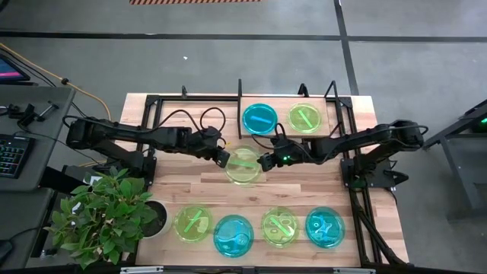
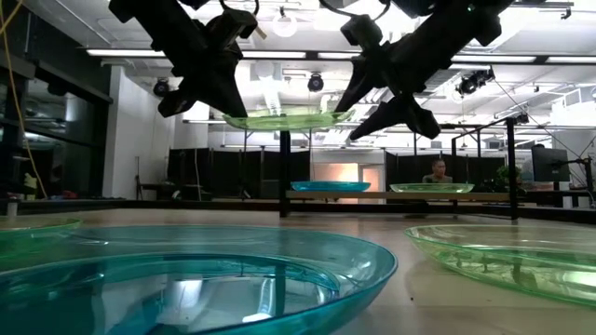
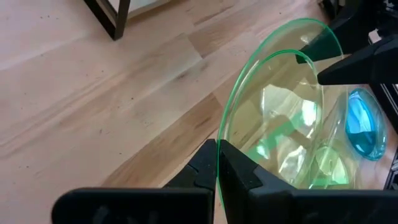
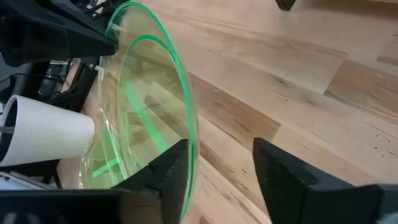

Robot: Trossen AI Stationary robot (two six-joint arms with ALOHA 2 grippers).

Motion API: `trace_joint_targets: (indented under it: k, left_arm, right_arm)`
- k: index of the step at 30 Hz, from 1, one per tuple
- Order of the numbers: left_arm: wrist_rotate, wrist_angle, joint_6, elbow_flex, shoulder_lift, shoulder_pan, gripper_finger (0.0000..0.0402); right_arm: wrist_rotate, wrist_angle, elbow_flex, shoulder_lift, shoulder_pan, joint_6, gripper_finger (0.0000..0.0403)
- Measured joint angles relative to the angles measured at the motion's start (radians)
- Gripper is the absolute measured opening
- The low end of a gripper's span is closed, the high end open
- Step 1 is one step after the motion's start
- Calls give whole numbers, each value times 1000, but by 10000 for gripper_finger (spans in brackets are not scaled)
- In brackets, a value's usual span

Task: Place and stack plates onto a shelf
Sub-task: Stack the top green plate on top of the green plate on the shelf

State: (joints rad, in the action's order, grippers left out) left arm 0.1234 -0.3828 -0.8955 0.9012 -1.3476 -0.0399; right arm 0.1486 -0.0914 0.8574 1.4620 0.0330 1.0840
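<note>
A lime-green plate point(image 1: 243, 166) hangs level in the air over the table's middle, between my two grippers. My left gripper point(image 1: 223, 157) is shut on its left rim. My right gripper point(image 1: 264, 161) is open at the right rim, which stands between its fingers point(image 4: 174, 171), close to one of them. The shelf point(image 1: 152, 114) of black rods stands along the far edge. A cyan plate point(image 1: 260, 118) and a green plate point(image 1: 304, 118) lie flat on its board. Two green plates point(image 1: 194, 223) and two cyan plates point(image 1: 233, 234) lie in a row along the near edge. My left gripper pinches the green plate's rim point(image 3: 217, 152) between its two fingers, at the plate's left side. The fingers slant down from the table's left. The plate is lifted clear and about level point(image 2: 289, 119). My right gripper: the rim point(image 4: 191, 146) runs beside one finger; whether it touches cannot be told.
A potted plant point(image 1: 106, 217) in a white pot point(image 1: 156, 217) stands at the near left corner. The shelf's upright posts point(image 2: 284, 172) rise at the far side. Bare wood point(image 1: 304, 186) lies between the held plate and the near row.
</note>
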Motion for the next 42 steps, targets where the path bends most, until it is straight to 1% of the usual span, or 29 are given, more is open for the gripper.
trace_joint_targets:
  k: [4, 9, 11, 15, 19, 25, 28, 32, 37, 39, 42]
  left_arm:
    - [9, 0, 0, 0, 0, 0, 0]
    - [18, 16, 0, 0, 0, 0, 1]
    - [18, 27, 8, 0, 0, 0, 1]
    - [19, 46, 19, 0, 0, -1, 12]
    - [18, 46, 41, 0, 0, -10, 42]
    - [7, 67, 76, 0, 6, -35, 99]
    - [-27, 80, 96, 0, 6, -49, 120]
    - [-69, 80, 118, 0, 6, -55, 135]
    - [-129, 52, 131, -1, 19, -50, 138]
    - [-141, 69, 151, -1, 43, -48, 138]
    - [-141, 84, 217, -1, 114, -45, 138]
  right_arm:
    - [0, 0, 0, 0, 0, 0, 104]
    - [0, 0, 0, 0, 0, -5, 19]
    - [-1, -1, 0, -1, 0, -8, 7]
    - [-16, -9, 0, -2, 0, -9, 15]
    - [-18, -71, 0, -20, 0, -12, 2]
    - [12, -276, 0, -97, 0, -23, 1]
    - [9, -342, 0, -129, -7, -35, 0]
    - [-20, -327, -1, -128, -6, -28, 2]
    - [-60, -188, -29, -58, 1, 17, 10]
    - [-82, -138, -34, -16, 1, 24, 26]
    - [-99, -70, -35, 62, -4, 38, 68]
